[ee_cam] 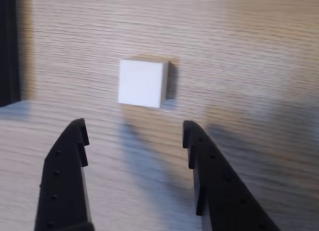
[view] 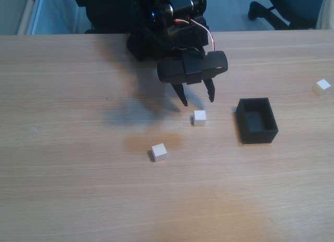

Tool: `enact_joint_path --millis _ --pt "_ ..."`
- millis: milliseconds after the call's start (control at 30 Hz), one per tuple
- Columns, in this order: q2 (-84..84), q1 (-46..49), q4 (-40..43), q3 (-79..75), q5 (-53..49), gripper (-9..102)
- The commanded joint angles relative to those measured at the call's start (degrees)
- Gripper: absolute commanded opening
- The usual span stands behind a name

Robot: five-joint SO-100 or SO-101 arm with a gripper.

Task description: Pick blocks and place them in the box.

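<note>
Wood-grain table point(view: 78, 190) seen from a fixed camera, with a black robot arm point(view: 167, 23) reaching in from the top centre. The gripper point(view: 198, 101) points down toward the table, and its two dark fingers are spread apart with nothing between them. A soft shadow of the arm falls on the wood to the left of the gripper.

Three white blocks lie on the table in the fixed view. The nearest block point(view: 199, 117) sits just below the fingertips, close to them but not touching. A second block point(view: 159, 152) lies lower and to the left, apart from the first. A third block point(view: 322, 86) rests well away near the right edge. The box point(view: 256, 120), black and open-topped, stands to the right of the nearest block, between it and the far block, and looks empty inside.

In the wrist view, the two fingers point(ee_cam: 65, 176) rise from the bottom edge, open, with bare table between them. The nearest block point(ee_cam: 142, 83) lies ahead of the tips, roughly in line with the gap. A dark vertical strip runs along the left edge; what it is cannot be told.
</note>
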Motion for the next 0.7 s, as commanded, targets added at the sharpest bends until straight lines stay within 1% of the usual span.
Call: enact_joint_path --millis 0,667 --pt "-1.32 -0.44 -3.6 -1.49 0.62 19" --pt "-12.74 1.23 -21.53 3.16 0.79 16"
